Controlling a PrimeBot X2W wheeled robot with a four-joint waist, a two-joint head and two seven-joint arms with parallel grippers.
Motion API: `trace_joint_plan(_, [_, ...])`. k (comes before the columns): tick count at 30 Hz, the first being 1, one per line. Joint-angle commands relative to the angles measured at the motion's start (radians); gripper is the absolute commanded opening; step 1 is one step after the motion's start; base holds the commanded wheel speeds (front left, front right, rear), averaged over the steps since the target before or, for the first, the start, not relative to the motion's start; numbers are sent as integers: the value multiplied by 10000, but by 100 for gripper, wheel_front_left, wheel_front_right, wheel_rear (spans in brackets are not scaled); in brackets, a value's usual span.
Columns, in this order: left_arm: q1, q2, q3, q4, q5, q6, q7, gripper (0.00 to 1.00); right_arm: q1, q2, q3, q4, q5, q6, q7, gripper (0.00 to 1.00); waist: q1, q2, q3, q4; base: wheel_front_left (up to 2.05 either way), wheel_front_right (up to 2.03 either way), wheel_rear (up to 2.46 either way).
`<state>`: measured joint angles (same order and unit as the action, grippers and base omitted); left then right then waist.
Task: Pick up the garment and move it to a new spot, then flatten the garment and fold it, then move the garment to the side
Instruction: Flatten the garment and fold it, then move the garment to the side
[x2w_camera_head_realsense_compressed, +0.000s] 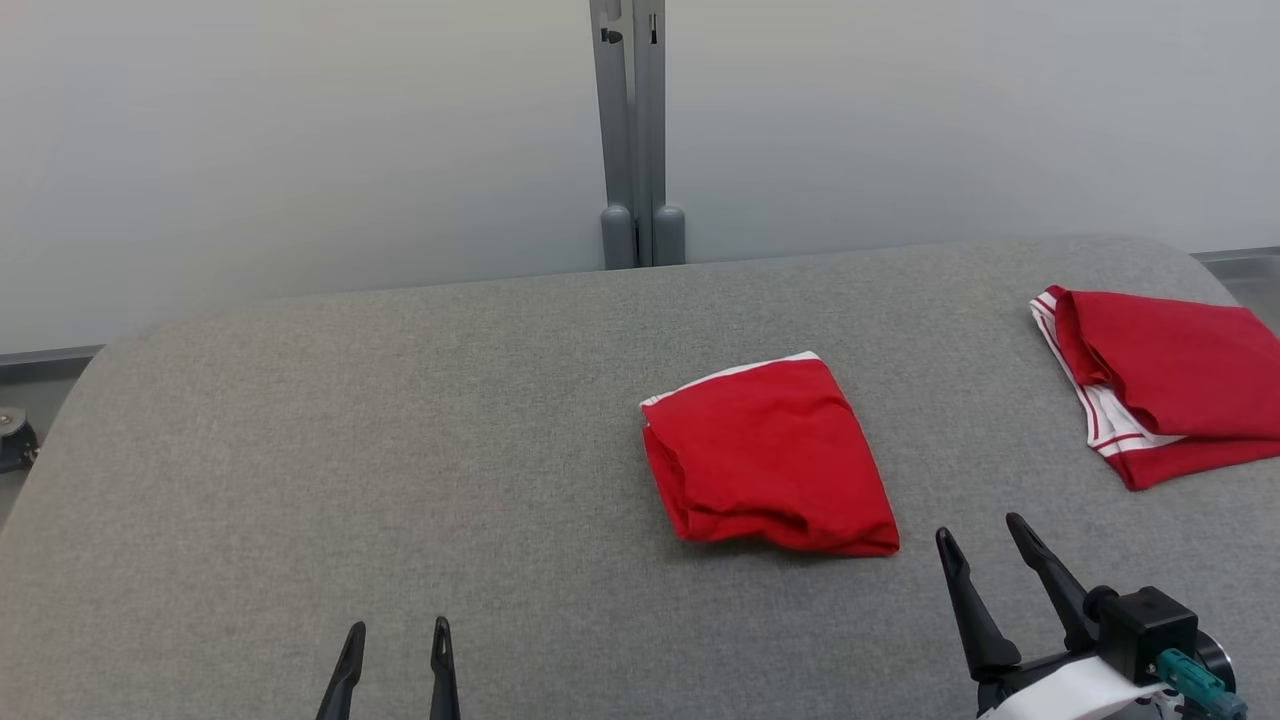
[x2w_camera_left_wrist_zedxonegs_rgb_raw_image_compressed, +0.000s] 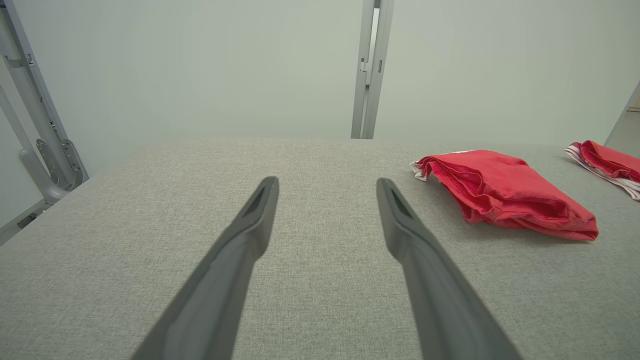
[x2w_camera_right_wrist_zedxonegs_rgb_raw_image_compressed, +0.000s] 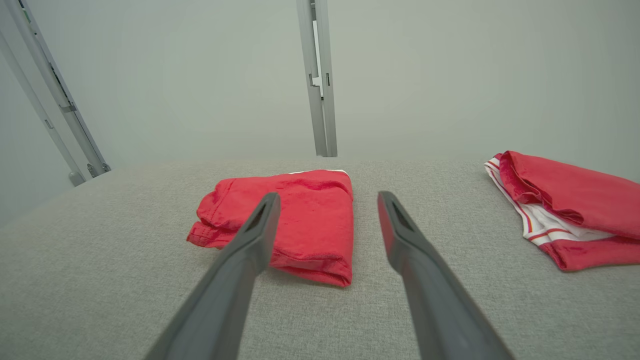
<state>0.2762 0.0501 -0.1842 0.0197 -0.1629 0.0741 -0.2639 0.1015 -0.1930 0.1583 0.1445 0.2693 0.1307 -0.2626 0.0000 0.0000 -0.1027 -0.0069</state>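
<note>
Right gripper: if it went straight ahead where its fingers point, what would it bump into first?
Hard to say: one finger of the open right gripper lines up with the folded red garment in the middle of the table, but its height is unclear, so whether it would meet the garment or pass over it can't be told.

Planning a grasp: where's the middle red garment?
Head view: the middle red garment lies right of centre, just ahead-left of the right gripper, with the striped garment farther right.

Bare test lab, grey fabric table (x2w_camera_head_realsense_compressed: 400, 450), pale partition panels (x2w_camera_head_realsense_compressed: 300, 130), metal post (x2w_camera_head_realsense_compressed: 628, 130)
</note>
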Motion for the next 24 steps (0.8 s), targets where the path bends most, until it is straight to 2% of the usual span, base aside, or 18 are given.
trace_joint_plan(1, [144, 13, -19, 23, 104, -35, -1, 100, 149, -20, 14, -24, 9, -2, -25, 100, 0, 0, -17, 31, 0, 0, 0])
trace_joint_plan(24, [5, 14, -182, 307, 77, -99, -1, 100, 104, 39, 117, -86, -41, -2, -25, 100, 0, 0, 92, 288, 0, 0, 0])
